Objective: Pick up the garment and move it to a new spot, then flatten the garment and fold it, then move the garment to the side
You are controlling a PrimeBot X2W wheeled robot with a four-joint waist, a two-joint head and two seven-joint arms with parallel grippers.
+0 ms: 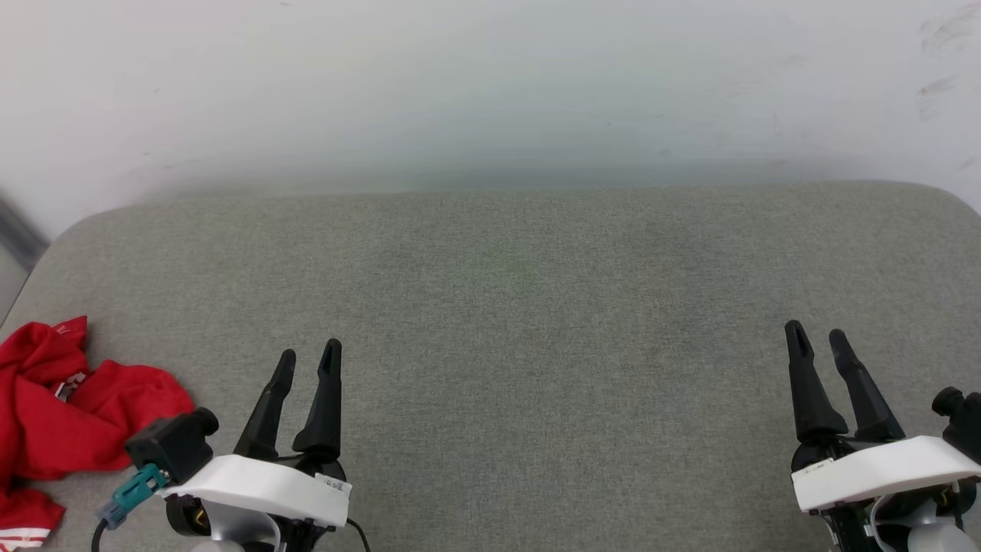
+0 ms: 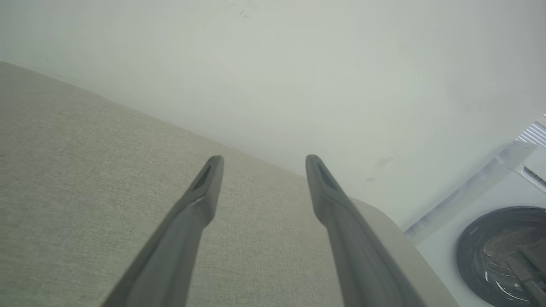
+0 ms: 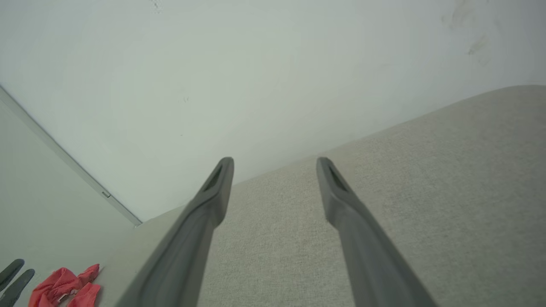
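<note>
The garment (image 1: 69, 414) lies crumpled, bright red with striped trim.

Grey-green fabric surface (image 1: 536, 322) set against a plain white wall (image 1: 490, 84)
You have soft, even light here; the surface's far corners are rounded, faint dark scuffs (image 1: 946, 34) mark the wall at upper right, a grey trim strip (image 3: 85, 174) runs along it on the left, and a white washing machine (image 2: 503, 192) with a dark round door (image 2: 503, 251) stands past the surface's edge
</note>
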